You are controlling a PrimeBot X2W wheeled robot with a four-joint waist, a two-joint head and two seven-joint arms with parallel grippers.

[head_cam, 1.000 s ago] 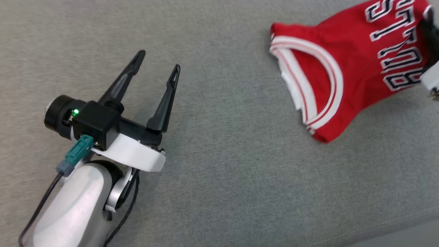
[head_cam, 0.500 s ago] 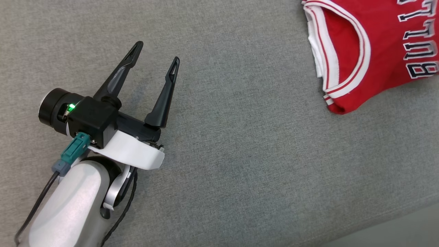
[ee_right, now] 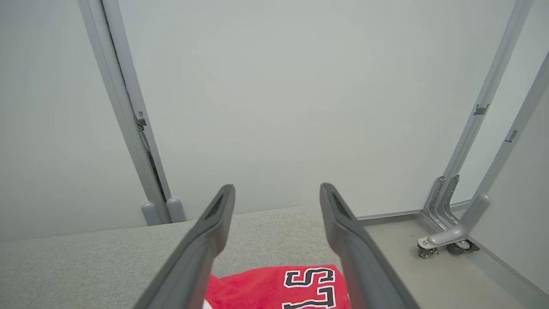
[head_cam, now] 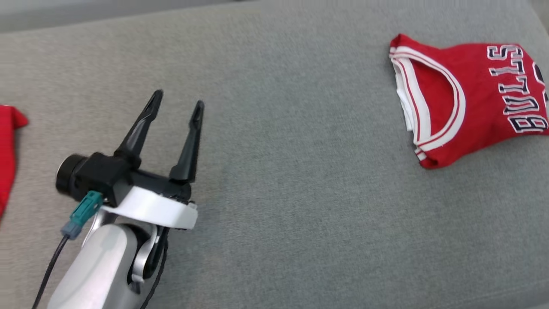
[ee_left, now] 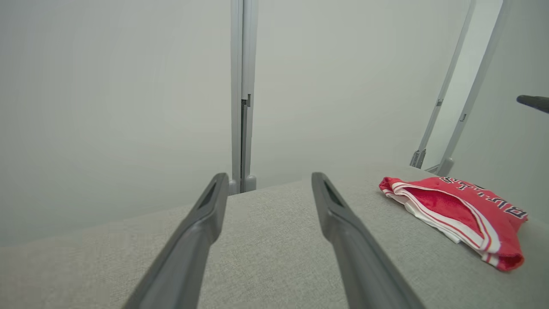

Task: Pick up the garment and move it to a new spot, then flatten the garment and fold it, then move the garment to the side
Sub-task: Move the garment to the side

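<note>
Since the folded Bulls jersey [head_cam: 476, 107] lies at three o'clock, well apart from the spread left gripper [head_cam: 178, 99], the equally spread, empty right gripper [ee_right: 276, 189] is nearer.

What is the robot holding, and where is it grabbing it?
Nothing. The left gripper and right gripper are both open; the red jersey lies free.
</note>
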